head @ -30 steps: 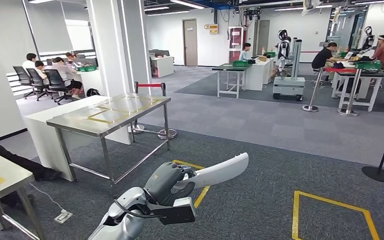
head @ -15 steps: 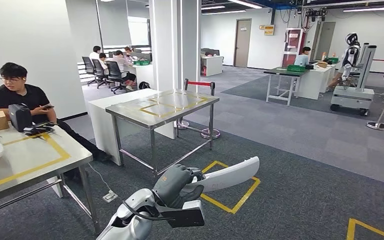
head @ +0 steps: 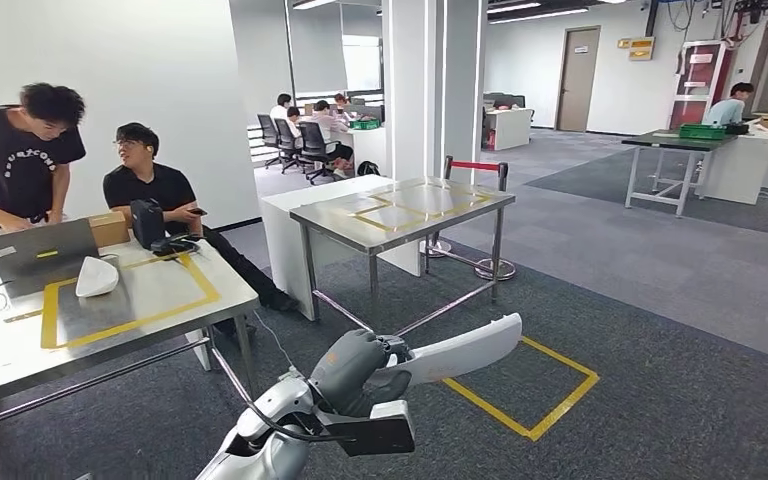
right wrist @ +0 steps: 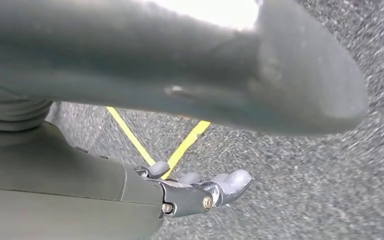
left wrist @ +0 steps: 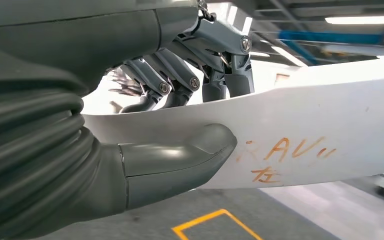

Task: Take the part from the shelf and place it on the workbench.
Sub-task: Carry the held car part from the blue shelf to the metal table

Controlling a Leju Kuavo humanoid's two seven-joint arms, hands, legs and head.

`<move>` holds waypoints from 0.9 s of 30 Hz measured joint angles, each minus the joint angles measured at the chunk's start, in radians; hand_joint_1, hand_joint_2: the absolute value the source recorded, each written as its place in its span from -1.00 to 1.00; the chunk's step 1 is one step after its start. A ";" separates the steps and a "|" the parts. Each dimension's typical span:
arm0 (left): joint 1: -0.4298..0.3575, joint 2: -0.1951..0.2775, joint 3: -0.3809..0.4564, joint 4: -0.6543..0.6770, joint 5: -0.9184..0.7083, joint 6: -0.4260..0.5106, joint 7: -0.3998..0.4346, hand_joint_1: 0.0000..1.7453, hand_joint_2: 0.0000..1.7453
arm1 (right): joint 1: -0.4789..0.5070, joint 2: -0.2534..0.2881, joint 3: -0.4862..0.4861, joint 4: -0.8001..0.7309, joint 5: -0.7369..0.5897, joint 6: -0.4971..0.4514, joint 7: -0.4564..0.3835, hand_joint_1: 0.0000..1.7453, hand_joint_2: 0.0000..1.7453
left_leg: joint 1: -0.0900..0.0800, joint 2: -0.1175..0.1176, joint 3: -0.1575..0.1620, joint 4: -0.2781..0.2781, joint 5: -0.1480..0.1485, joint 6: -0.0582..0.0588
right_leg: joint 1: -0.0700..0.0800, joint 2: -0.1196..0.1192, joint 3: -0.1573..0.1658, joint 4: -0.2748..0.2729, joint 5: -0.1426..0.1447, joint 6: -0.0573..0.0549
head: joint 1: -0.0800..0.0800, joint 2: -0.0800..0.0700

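The part (head: 460, 348) is a long, curved white panel, and my left hand (head: 352, 372) grips one of its ends low in the head view. It hangs in the air over dark carpet, pointing right. In the left wrist view the thumb (left wrist: 180, 159) presses on the face of the part (left wrist: 330, 140), near orange writing, with the darker fingers curled over its far edge. A workbench (head: 175, 300) marked with a yellow tape rectangle stands to the left, apart from the part. My right hand (right wrist: 195, 192) hangs over the carpet with its fingers stretched out, holding nothing.
Two people are at the workbench's far side, near a laptop (head: 40, 255), a small white object (head: 96, 277) and a cardboard box (head: 110, 227). A second steel table (head: 400, 215) stands ahead beside a white pillar (head: 432, 90). A yellow tape square (head: 525, 385) marks the carpet.
The camera has turned left, so the whole scene has slid right and the left workbench and both people have come into view. My left hand still holds the part the same way.
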 joint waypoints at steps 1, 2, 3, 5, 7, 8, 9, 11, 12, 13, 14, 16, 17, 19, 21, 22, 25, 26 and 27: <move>-0.001 -0.002 0.000 0.000 -0.002 0.000 0.001 1.00 1.00 | 0.000 0.000 0.000 0.000 0.001 0.000 0.001 -1.00 -1.00 | -0.006 0.027 0.039 -0.071 0.024 0.008 | 0.003 -0.012 0.004 0.000 -0.004 0.003 | 0.000 0.000; -0.002 -0.005 0.000 0.000 -0.004 0.000 0.002 1.00 1.00 | 0.000 0.000 0.000 0.000 0.002 0.001 0.003 -1.00 -1.00 | -0.012 0.048 0.067 -0.125 0.040 0.017 | 0.006 -0.024 0.008 0.001 -0.007 0.007 | 0.000 0.000; -0.003 -0.008 0.000 0.000 -0.007 0.001 0.003 1.00 1.00 | -0.001 -0.001 0.000 0.000 0.003 0.002 0.004 -1.00 -1.00 | -0.017 0.062 0.082 -0.155 0.044 0.025 | 0.010 -0.035 0.010 0.001 -0.010 0.012 | 0.000 0.000; -0.002 -0.011 0.000 0.002 -0.011 0.003 0.007 1.00 1.00 | -0.004 -0.002 0.000 0.000 0.006 0.003 0.006 -1.00 -1.00 | -0.020 0.047 0.083 -0.165 0.044 0.037 | 0.013 -0.059 0.017 -0.002 -0.012 0.021 | 0.001 0.000; -0.002 -0.011 0.000 0.002 -0.014 0.006 0.010 1.00 1.00 | -0.008 -0.003 -0.001 -0.001 0.006 0.003 0.006 -1.00 -1.00 | -0.014 0.021 0.086 -0.174 0.050 0.048 | 0.009 -0.040 0.017 0.009 -0.025 0.033 | 0.002 0.000; -0.002 -0.013 0.000 0.002 -0.014 0.008 0.010 1.00 1.00 | -0.009 -0.003 -0.001 -0.002 0.007 0.002 0.005 -1.00 -1.00 | -0.010 0.010 0.088 -0.179 0.054 0.054 | 0.007 -0.011 0.006 0.035 -0.043 0.038 | 0.003 0.000; -0.001 -0.016 0.000 0.002 -0.016 0.010 0.010 1.00 1.00 | -0.009 -0.004 -0.001 -0.002 0.007 0.002 0.005 -1.00 -1.00 | -0.006 -0.002 0.089 -0.181 0.056 0.058 | 0.005 0.024 -0.018 0.086 -0.070 0.042 | 0.004 0.000; 0.003 -0.021 0.000 0.006 -0.021 0.012 0.011 1.00 1.00 | -0.006 -0.005 -0.002 -0.002 0.008 0.001 0.005 -1.00 -1.00 | -0.004 -0.030 0.088 -0.181 0.056 0.061 | 0.004 0.062 -0.086 0.219 -0.124 0.047 | 0.006 0.000; 0.006 -0.021 0.000 0.009 -0.025 0.012 0.012 1.00 1.00 | -0.005 -0.005 -0.003 -0.002 0.008 0.001 0.005 -1.00 -1.00 | -0.003 -0.045 0.088 -0.180 0.056 0.062 | 0.004 0.067 -0.113 0.266 -0.133 0.048 | 0.007 0.000; 0.007 -0.018 0.000 0.012 -0.028 0.013 0.014 1.00 1.00 | -0.005 -0.005 -0.003 -0.002 0.010 0.001 0.004 -1.00 -1.00 | -0.003 -0.059 0.088 -0.178 0.056 0.061 | 0.004 0.069 -0.124 0.276 -0.122 0.048 | 0.007 0.000; 0.008 -0.014 0.000 0.015 -0.030 0.013 0.015 1.00 1.00 | -0.005 -0.005 -0.004 -0.002 0.011 0.002 0.002 -1.00 -1.00 | -0.002 -0.074 0.088 -0.175 0.056 0.059 | 0.003 0.071 -0.113 0.243 -0.092 0.048 | 0.007 0.000; 0.007 -0.003 0.000 0.017 -0.031 0.015 0.016 1.00 1.00 | -0.006 -0.004 -0.003 -0.002 0.018 0.004 -0.005 -1.00 -1.00 | -0.001 -0.102 0.085 -0.168 0.055 0.051 | -0.003 0.102 -0.054 0.107 -0.024 0.048 | 0.008 0.000; 0.005 0.004 0.000 0.018 -0.033 0.016 0.015 1.00 1.00 | -0.006 -0.004 -0.003 -0.002 0.023 0.005 -0.009 -1.00 -1.00 | -0.001 -0.115 0.082 -0.164 0.055 0.045 | -0.006 0.122 -0.029 0.050 -0.004 0.047 | 0.008 0.000; 0.003 0.024 0.000 0.020 -0.041 0.020 0.014 1.00 1.00 | -0.007 -0.003 -0.003 -0.002 0.033 0.008 -0.018 -1.00 -1.00 | -0.001 -0.137 0.074 -0.164 0.059 0.029 | -0.006 0.143 -0.008 0.007 -0.002 0.041 | 0.008 0.000; 0.003 0.054 0.000 0.022 -0.047 0.030 0.013 1.00 1.00 | -0.010 -0.001 -0.002 -0.002 0.042 0.010 -0.025 -1.00 -1.00 | 0.001 -0.152 0.068 -0.170 0.066 0.015 | -0.004 0.121 -0.006 0.004 0.004 0.028 | 0.008 0.000; 0.001 0.071 0.001 0.023 -0.047 0.035 0.013 1.00 1.00 | -0.011 0.000 -0.001 -0.002 0.046 0.010 -0.027 -1.00 -1.00 | 0.000 -0.139 0.063 -0.163 0.062 0.009 | -0.006 0.111 -0.005 0.001 0.007 0.019 | 0.007 0.000; -0.012 0.107 0.004 0.027 -0.047 0.041 0.014 1.00 1.00 | -0.007 0.002 0.001 -0.002 0.050 0.011 -0.026 -1.00 -1.00 | -0.004 -0.052 -0.004 -0.026 -0.012 -0.003 | -0.005 0.074 -0.003 -0.005 0.010 -0.001 | 0.001 0.000; -0.016 0.112 0.005 0.029 -0.047 0.041 0.015 1.00 1.00 | -0.005 0.002 0.001 -0.002 0.050 0.012 -0.024 -1.00 -1.00 | -0.003 -0.036 -0.038 0.045 -0.042 -0.006 | -0.003 0.059 -0.003 -0.005 0.009 -0.004 | 0.001 0.000; -0.018 0.117 0.005 0.032 -0.047 0.042 0.016 1.00 1.00 | -0.004 0.002 0.001 -0.002 0.050 0.013 -0.021 -1.00 -1.00 | -0.002 -0.028 -0.064 0.099 -0.060 -0.007 | -0.001 0.043 -0.003 -0.005 0.008 -0.005 | 0.000 0.000</move>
